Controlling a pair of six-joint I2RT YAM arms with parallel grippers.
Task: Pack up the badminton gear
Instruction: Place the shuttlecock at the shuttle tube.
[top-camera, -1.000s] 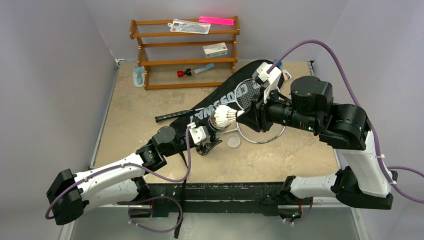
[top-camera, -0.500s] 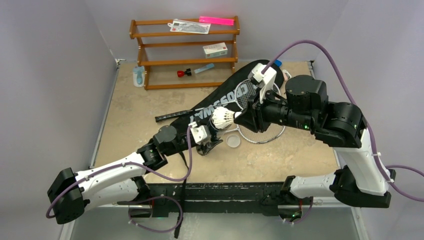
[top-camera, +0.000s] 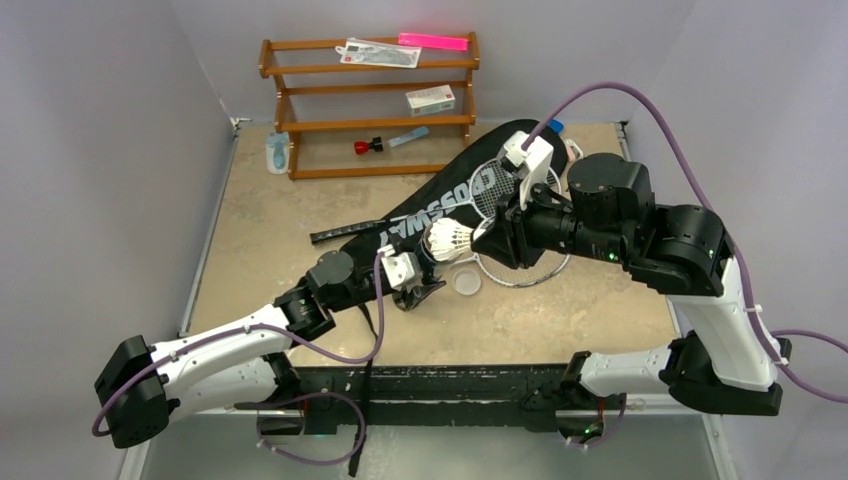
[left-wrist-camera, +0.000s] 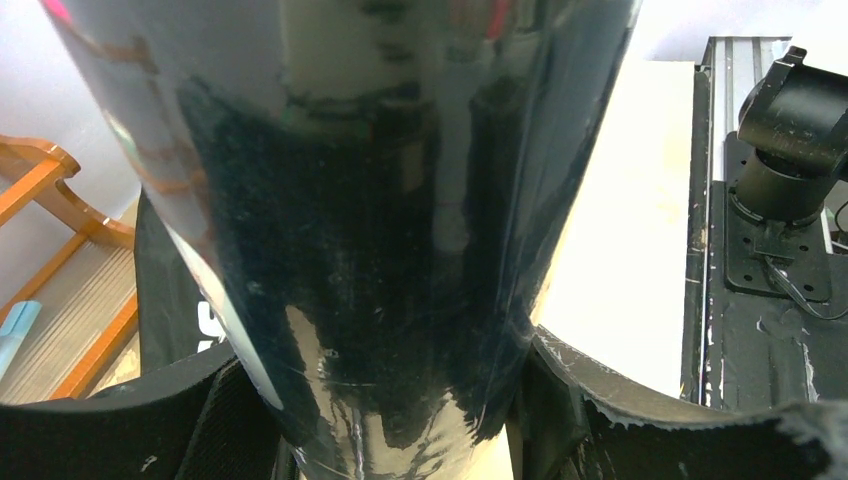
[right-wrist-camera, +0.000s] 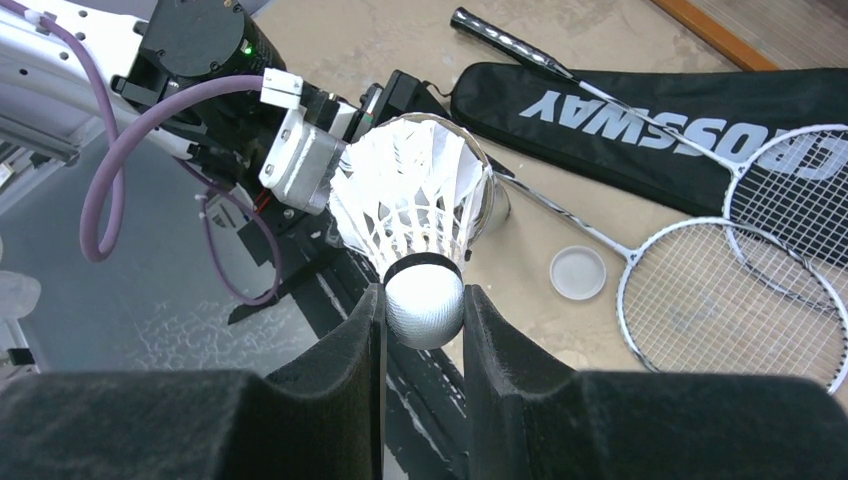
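While left jaws clamp glossy dark tube, right jaws pinch white-feathered shuttlecock.

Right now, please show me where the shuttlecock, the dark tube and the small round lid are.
shuttlecock (right-wrist-camera: 424, 308): right wrist view, on its rounded cork base.
dark tube (left-wrist-camera: 380, 250): left wrist view, on its glossy side wall.
small round lid (right-wrist-camera: 578, 273): right wrist view, on its flat centre.
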